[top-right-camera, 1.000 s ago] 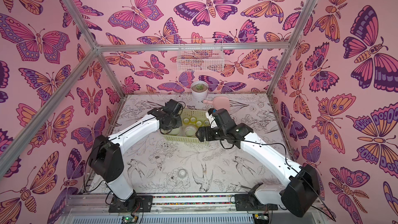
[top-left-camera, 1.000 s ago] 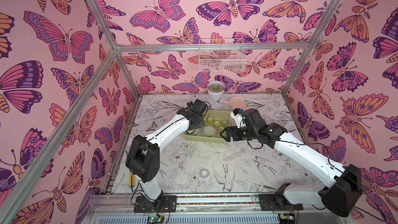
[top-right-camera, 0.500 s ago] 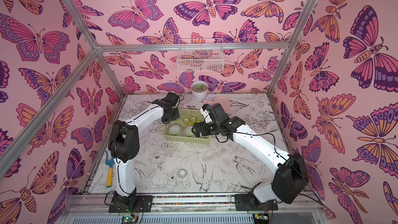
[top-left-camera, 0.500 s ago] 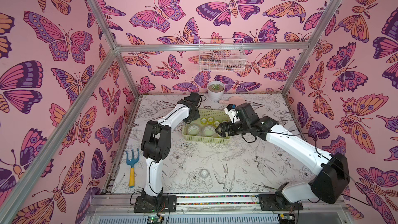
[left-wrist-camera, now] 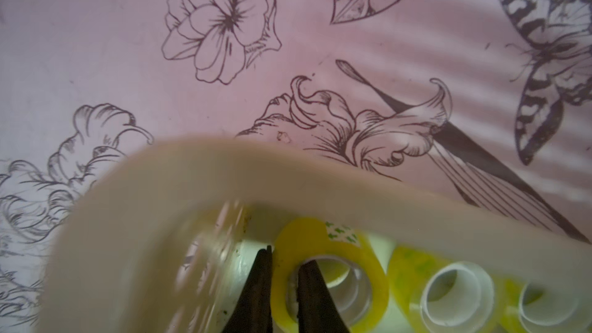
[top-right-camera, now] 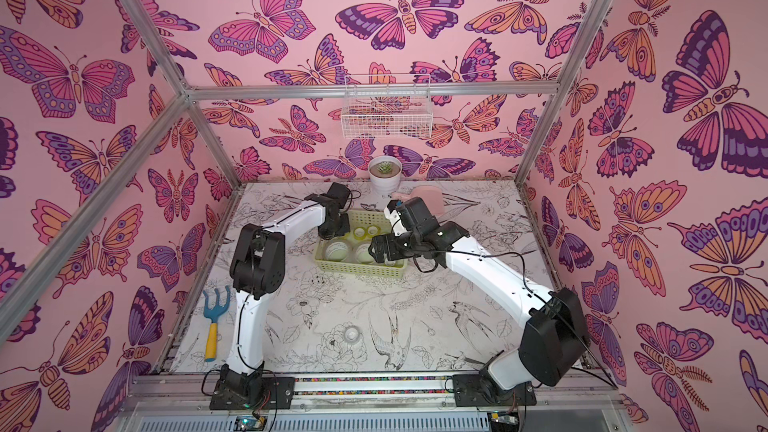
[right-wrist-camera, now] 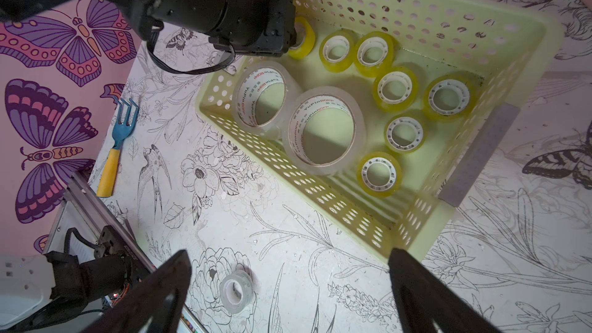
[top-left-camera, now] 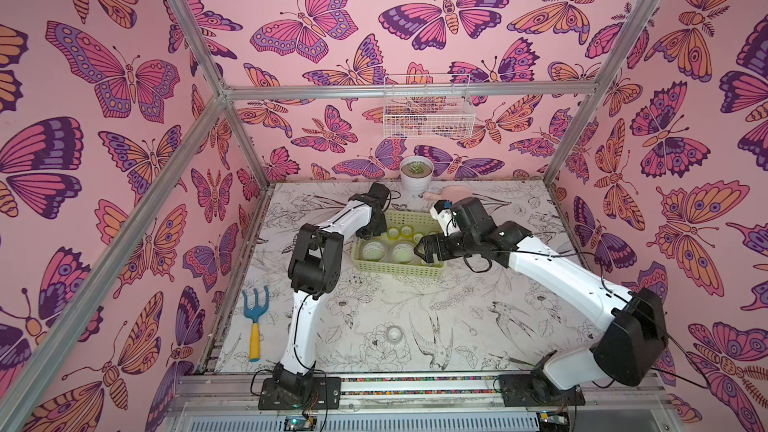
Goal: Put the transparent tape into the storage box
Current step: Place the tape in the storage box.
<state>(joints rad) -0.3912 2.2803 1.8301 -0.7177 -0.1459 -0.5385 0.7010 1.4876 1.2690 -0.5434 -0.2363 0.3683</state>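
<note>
floral-print table (top-left-camera: 399, 305), perforated plastic storage box (right-wrist-camera: 416, 11)

Tabletop (top-left-camera: 415, 309) with a black-line flower-and-bird print. Lying on it: storage box (top-left-camera: 399, 270), rear centre; small clear tape roll (top-left-camera: 393, 333), front centre; garden fork (top-left-camera: 254, 317), left edge. White plant pot (top-left-camera: 415, 180) and pink scoop (top-left-camera: 451, 192) stand near the back wall.

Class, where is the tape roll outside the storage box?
In both top views the colourless tape roll lies on the table, front-centre, apart from the storage box.
</note>
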